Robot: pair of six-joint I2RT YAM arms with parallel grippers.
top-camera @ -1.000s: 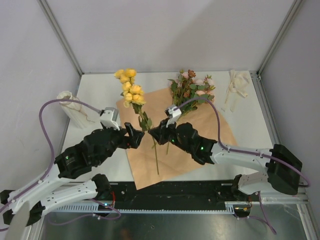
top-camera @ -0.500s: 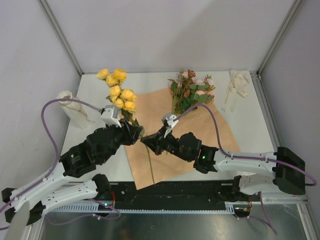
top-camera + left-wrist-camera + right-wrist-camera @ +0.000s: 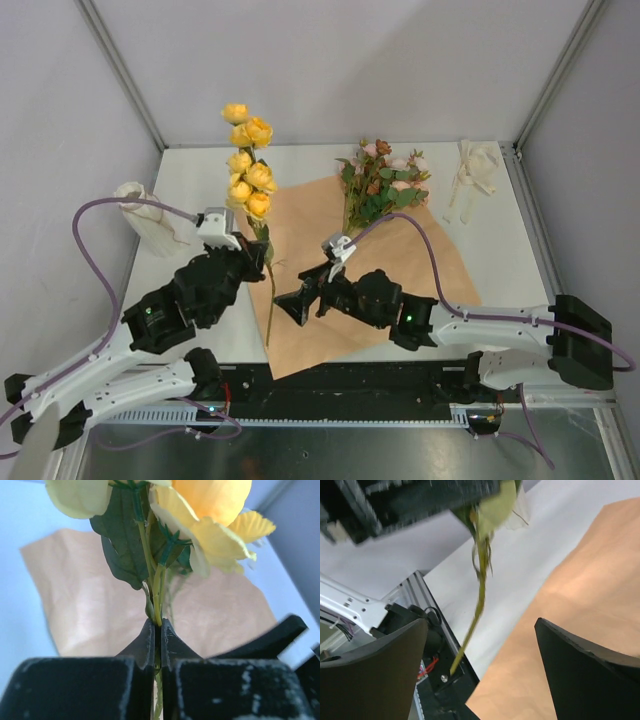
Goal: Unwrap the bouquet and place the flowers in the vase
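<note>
— Left pincer (image 3: 257, 262), what has it got?
— It is clamped tight on the thin green stem of the yellow flowers (image 3: 250, 165), just below the lowest leaves. The blooms point toward the far side, and the bare stem end hangs toward the near edge.
— And the right pincer (image 3: 292, 303)?
— Its jaws are spread wide and hold nothing, just right of that stem.
— The other blooms?
— The pink and rust flowers (image 3: 383, 182) lie at the far edge of the peach paper (image 3: 410, 265), mid-tabletop (image 3: 500, 235).
— The vase (image 3: 145, 215)?
— At the left edge, well apart from both bunches. The ribbon (image 3: 475, 172) lies in the far right corner.
</note>
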